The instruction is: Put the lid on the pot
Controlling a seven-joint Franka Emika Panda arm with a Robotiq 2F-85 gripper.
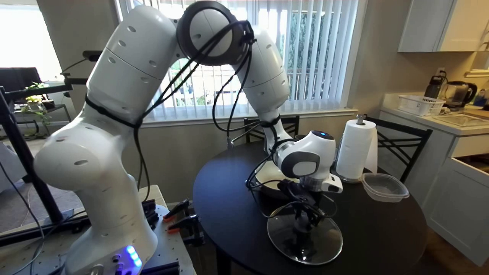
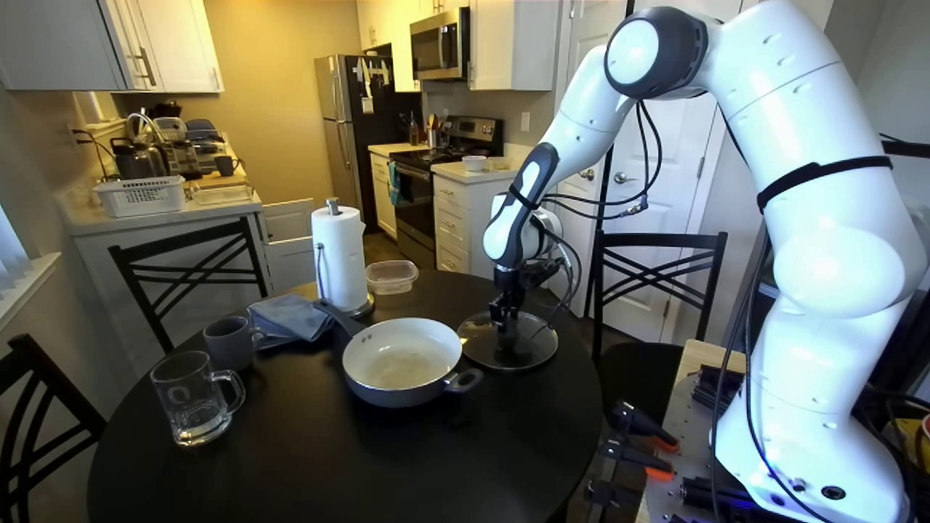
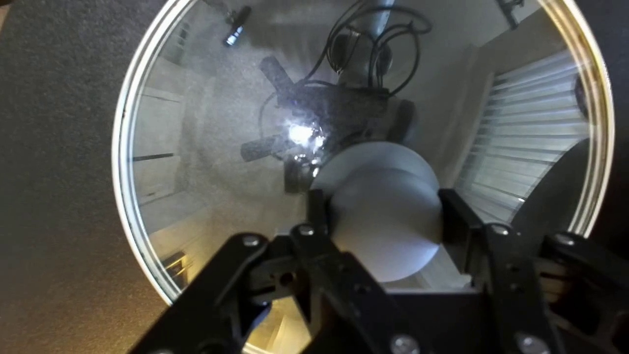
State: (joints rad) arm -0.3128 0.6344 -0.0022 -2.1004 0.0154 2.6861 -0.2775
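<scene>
- Black gripper [image 3: 385, 204], bottom of wrist view, pinching grey rounded knob [image 3: 385, 236].
- Round clear metal-rimmed glass lid [image 3: 363, 123]: probably stiff, heavyish, slick, breakable; knob looks best hold.

As for the lid [image 2: 538, 350], round clear glass, knobbed, with thin metal rim: lies right of centre in an exterior view, roughly level, beside the pot [image 2: 403, 356]. Stands upright in that frame's lower middle, uncovered, shallow, cream inside, grey outside, long-handled toward upper left, loop-handled toward lower right.
</scene>
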